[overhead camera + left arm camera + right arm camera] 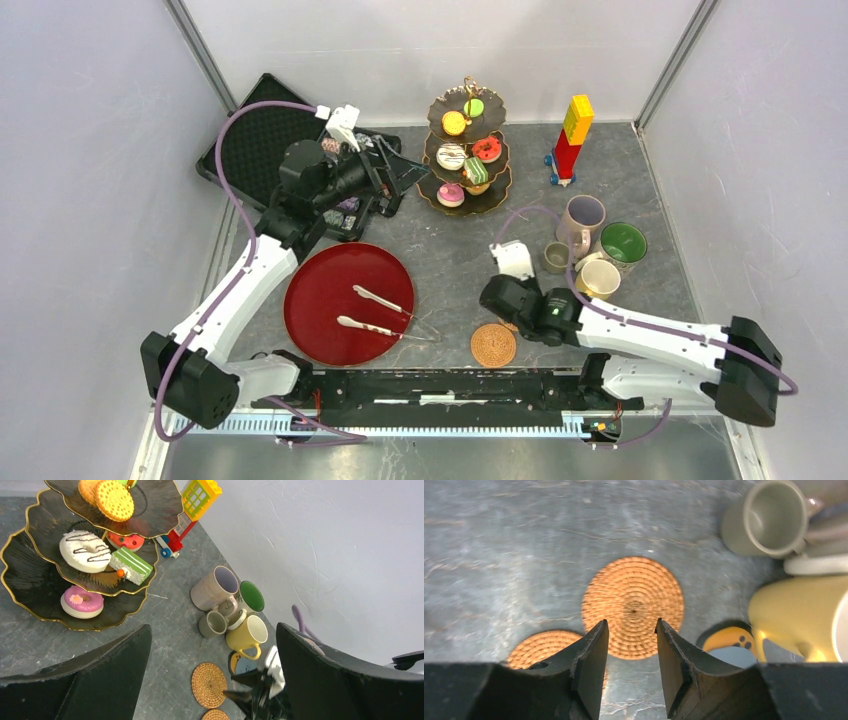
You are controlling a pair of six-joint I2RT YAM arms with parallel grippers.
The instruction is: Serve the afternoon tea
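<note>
Coaster (pixel 633 607) is lying flat near the table's near edge with a second coaster (pixel 541 647) just beside it. The right gripper (pixel 631 626) is hovering over its near rim, jaws about half apart and gripping nothing. It looks like it's lining up a pick. A flat mat is giving little to pinch, so it's wanting a low, angled approach with one finger catching the rim. The yellow mug (pixel 799 615) and grey mug (pixel 764 520) are crowding the right side, so clearance matters there. The left gripper (pixel 212 630) is hanging wide open and empty near the stand (pixel 30 587) at the far edge.
</note>
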